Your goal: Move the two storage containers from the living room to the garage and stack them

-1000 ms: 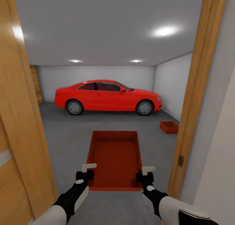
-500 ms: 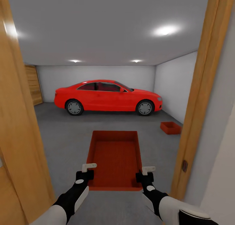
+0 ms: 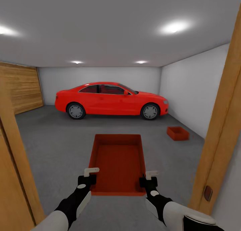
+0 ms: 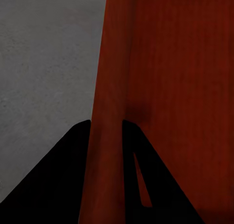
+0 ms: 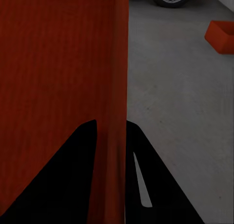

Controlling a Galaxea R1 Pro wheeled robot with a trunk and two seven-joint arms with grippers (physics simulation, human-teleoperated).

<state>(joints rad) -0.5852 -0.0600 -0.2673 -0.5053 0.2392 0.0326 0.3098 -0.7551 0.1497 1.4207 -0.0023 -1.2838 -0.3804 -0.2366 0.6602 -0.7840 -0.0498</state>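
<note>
Both grippers clamp one storage container (image 3: 117, 162), held over garage floor (image 3: 60, 140): left gripper (image 3: 87, 178) shut on its left wall, right gripper (image 3: 149, 180) on right wall. 2nd container (image 3: 178, 133) sits on floor nr right wall, beyond it red car (image 3: 110, 99).

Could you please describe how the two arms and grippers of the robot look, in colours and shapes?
In the head view, each arm has a glossy white rounded forearm shell with black jointed sections at the wrist. The left gripper and the right gripper have black bodies and short, flat off-white fingers. In the wrist views the fingers appear as dark wedge shapes. No cables or markings are visible.
</note>
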